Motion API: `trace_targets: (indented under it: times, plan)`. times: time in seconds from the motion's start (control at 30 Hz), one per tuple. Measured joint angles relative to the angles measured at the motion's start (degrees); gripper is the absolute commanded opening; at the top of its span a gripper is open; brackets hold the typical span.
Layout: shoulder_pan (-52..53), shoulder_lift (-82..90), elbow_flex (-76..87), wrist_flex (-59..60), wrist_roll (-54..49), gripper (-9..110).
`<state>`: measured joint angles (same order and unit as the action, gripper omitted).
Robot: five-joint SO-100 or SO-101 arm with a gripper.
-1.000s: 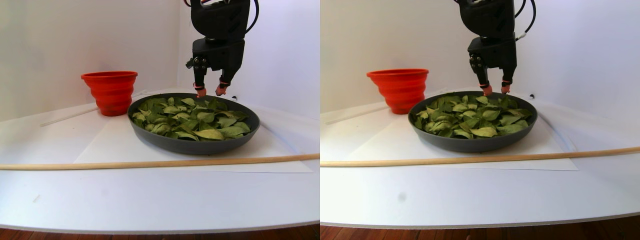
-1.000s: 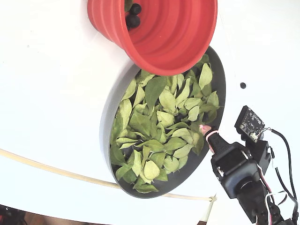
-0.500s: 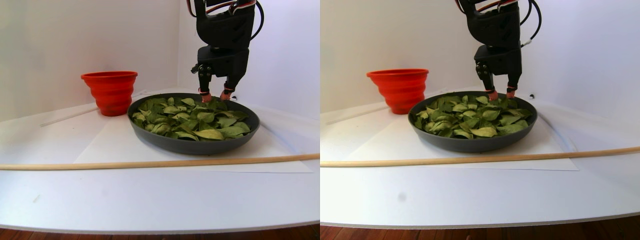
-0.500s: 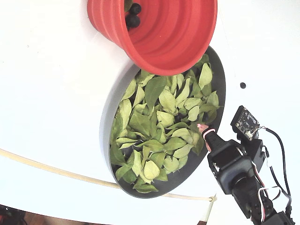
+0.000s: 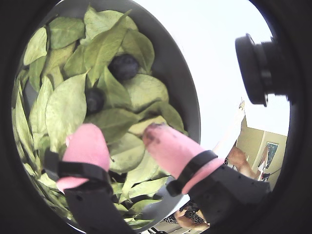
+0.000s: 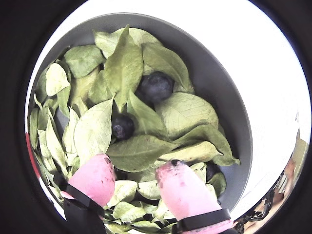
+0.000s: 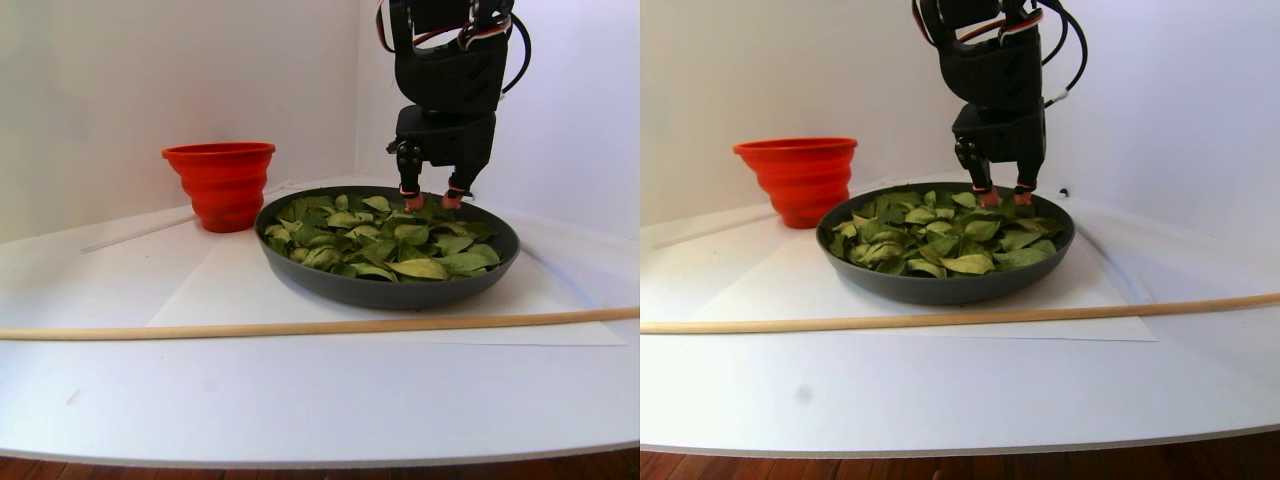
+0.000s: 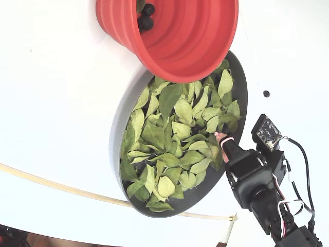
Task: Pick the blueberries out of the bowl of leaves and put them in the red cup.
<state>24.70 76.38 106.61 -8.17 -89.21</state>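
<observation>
Two blueberries (image 6: 155, 87), round, dark blue-black and matte, lie half tucked among the leaves (image 6: 124, 68) near the rim of the bowl (image 6: 222, 97), the smaller one (image 6: 122, 126) lower down under a leaf edge. The jaws (image 6: 134, 183), with pink fingertips (image 6: 178, 187), are spread apart and empty, lowered onto the leaves just short of the berries. In the fixed view, the cup (image 8: 180, 36) beside the bowl holds dark berries (image 8: 146, 20). All rest on a white surface (image 7: 300, 400).
</observation>
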Motion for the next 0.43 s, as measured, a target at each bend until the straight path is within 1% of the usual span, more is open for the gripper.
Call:
trace_targets:
  times: [0.43]
  plan:
    - [-1.1,-3.7,-4.0,0.0,3.5,17]
